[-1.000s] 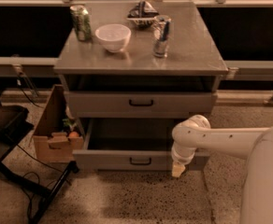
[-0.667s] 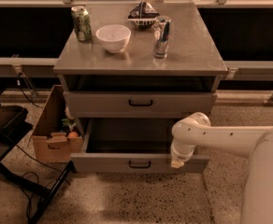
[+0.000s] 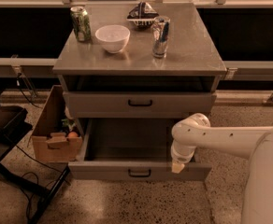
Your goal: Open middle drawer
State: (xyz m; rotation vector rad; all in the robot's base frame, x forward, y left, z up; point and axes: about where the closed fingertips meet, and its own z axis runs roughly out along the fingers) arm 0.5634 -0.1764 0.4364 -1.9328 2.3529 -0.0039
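Jaws state: cannot be told from where the gripper [image 3: 177, 166] sits, at the tip of the white jointed robot arm [image 3: 220, 136] and against the upper rim of the front panel. That panel belongs to the middle drawer [image 3: 99, 171], a wide grey metal box with a small black bar handle [image 3: 139, 173]. The gripper is right of that handle and apart from it. The drawer stands pulled well out from under the closed, taller-fronted grey top drawer [image 3: 183, 104]; its interior looks bare. The opening appears essentially accomplished. Hazards from this position: a withdrawal that drags along the rim could snag it and jerk the drawer further out or skew it. A downward or inward load on the panel could drive the drawer shut again. The drawer's left front corner lies near the open brown cardboard box [image 3: 52, 134] on the floor. Any jolt carried into the grey metal desk [image 3: 192, 50] could topple the tall silver can [image 3: 160, 36] or the green can [image 3: 81, 24].
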